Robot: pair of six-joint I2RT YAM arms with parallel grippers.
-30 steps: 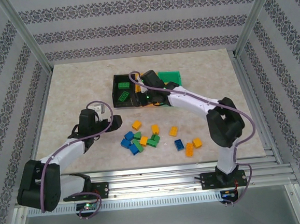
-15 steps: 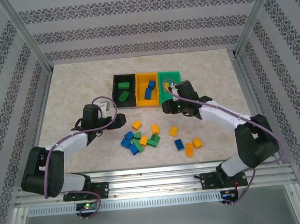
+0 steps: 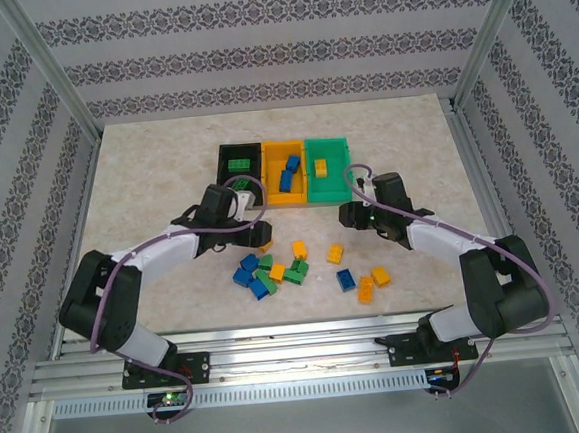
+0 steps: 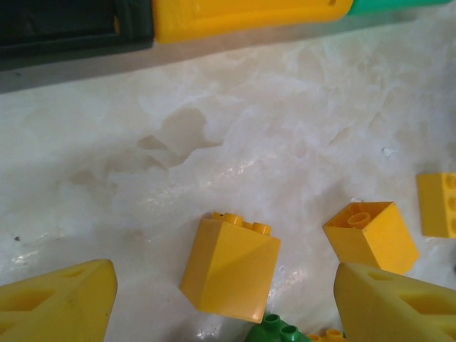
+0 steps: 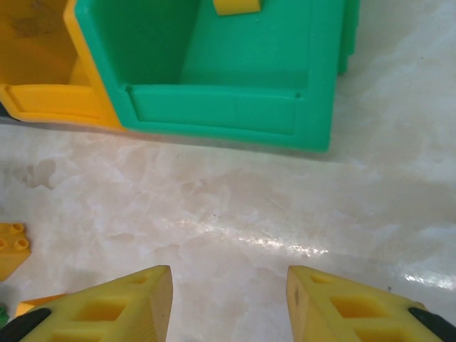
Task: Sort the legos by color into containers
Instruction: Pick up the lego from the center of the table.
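Yellow-orange lego (image 4: 234,260) on its side inside my left pincer (image 4: 224,281), jaws parted, not touching it, studs toward twelve o'clock, green lego (image 4: 274,331) cut off at six, right pincer (image 5: 229,281) apart, empty, green bin (image 5: 214,110) at twelve

free: table (image 3: 147,188) left of bins (image 3: 288,203) | obstacle: lego cluster (image 3: 260,284) front-centre

Bright overhd light, glare on table (image 5: 285,246)
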